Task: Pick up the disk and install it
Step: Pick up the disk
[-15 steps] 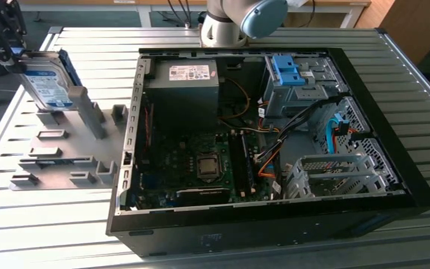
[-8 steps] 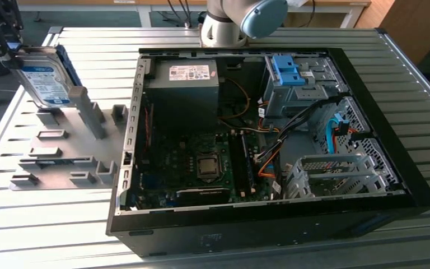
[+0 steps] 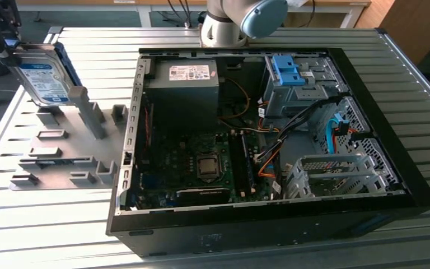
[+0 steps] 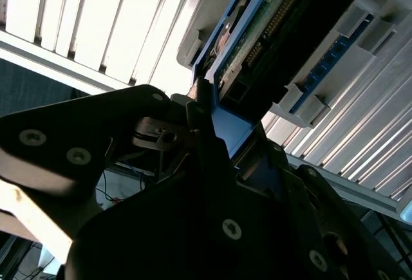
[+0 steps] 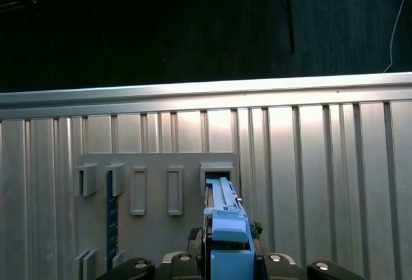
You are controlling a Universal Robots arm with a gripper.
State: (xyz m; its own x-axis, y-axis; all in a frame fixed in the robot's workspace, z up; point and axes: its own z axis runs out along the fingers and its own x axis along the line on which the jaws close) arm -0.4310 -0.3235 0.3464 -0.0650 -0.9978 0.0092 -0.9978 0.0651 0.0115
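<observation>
In the exterior view the disk (image 3: pixel 45 78), a silver drive with a white-and-blue label and a blue rail around it, hangs upright and tilted at that view's far left. It is above the grey fixture plate (image 3: pixel 65 159). My black gripper (image 3: pixel 7 46) is shut on its upper end. In the first wrist view the disk's blue rail (image 5: pixel 224 212) runs edge-on from my gripper (image 5: pixel 225 257) towards an open slot (image 5: pixel 217 169) in the plate. The second wrist view shows my fingers (image 4: pixel 201 116) clamped on the blue rail, with the disk's underside (image 4: pixel 270 29) beyond them.
An open black computer case (image 3: pixel 394 112) lies to the exterior view's right of the plate. Inside are a grey power-supply box (image 3: pixel 185 84), a blue bracket on a grey drive bay (image 3: pixel 290 70) and a grey cage (image 3: pixel 327 174). The arm's base (image 3: pixel 226 25) stands behind the case. The slatted metal table (image 3: pixel 43 235) ends just beyond the plate.
</observation>
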